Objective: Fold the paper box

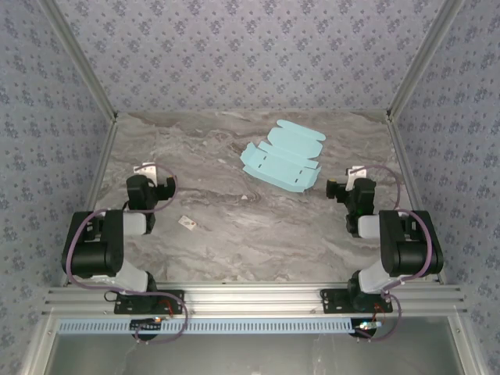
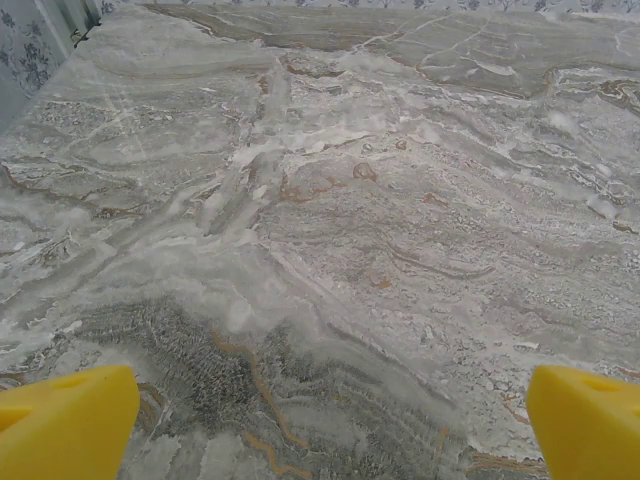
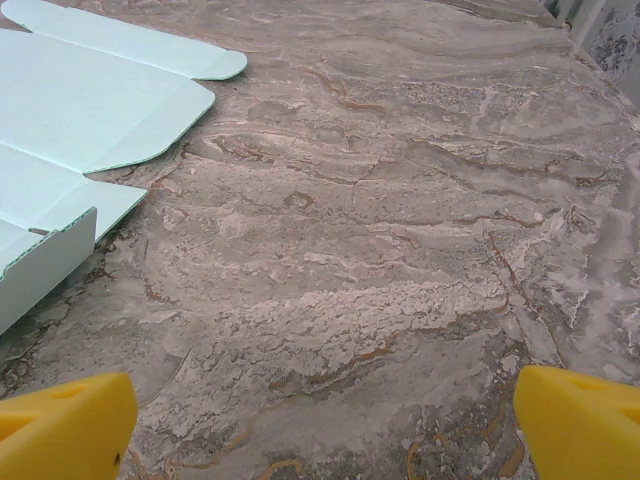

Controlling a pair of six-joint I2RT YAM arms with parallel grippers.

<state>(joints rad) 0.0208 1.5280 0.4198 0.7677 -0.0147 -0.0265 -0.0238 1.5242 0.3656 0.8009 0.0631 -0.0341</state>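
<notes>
Lying unfolded overhead, paper box (image 1: pixel 281 158), right wrist, flap (image 3: pixel 45 265) seemingly upturned

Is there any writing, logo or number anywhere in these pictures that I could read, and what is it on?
Nothing here is legible.
Small white tag on the table: reddish mark, too small to read.
Left wrist's white label and right wrist's white label: dark marks, too small to read.
Paper box: plain, no print.
</notes>
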